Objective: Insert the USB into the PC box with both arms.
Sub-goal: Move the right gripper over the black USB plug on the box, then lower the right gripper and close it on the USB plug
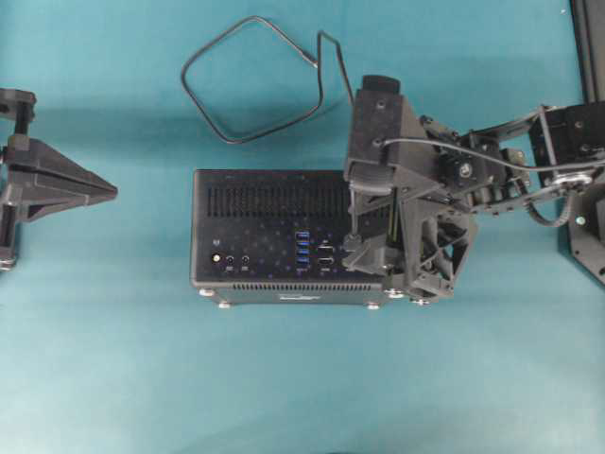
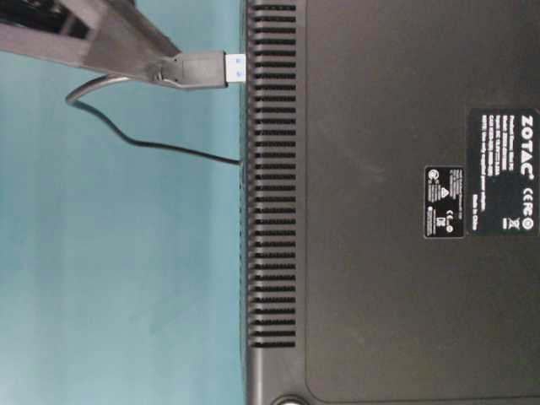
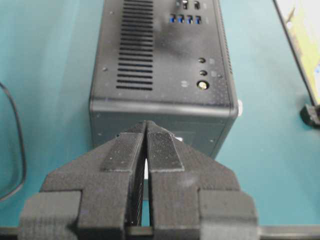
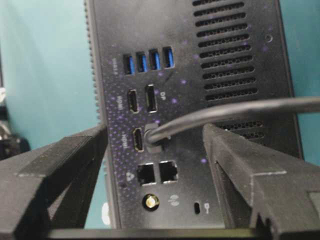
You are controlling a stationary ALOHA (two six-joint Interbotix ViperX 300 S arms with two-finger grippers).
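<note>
The PC box (image 1: 284,236) lies with its port panel facing up, four blue USB ports (image 4: 148,61) in a row. The USB cable (image 1: 182,76) loops behind the box. Its plug (image 4: 155,136) stands end-on against the panel beside an HDMI socket, away from the blue ports. My right gripper (image 4: 154,132) is open, its fingers wide on either side of the plug. In the table-level view the plug (image 2: 202,69) lies along one finger (image 2: 110,42), blue tip at the box's edge (image 2: 380,253). My left gripper (image 3: 146,125) is shut and empty, left of the box.
The teal table surrounds the box. A black frame foot (image 1: 586,246) stands at the right edge. The left gripper (image 1: 109,192) sits well apart from the box's left end. Small silver feet (image 1: 223,304) line the box's near side.
</note>
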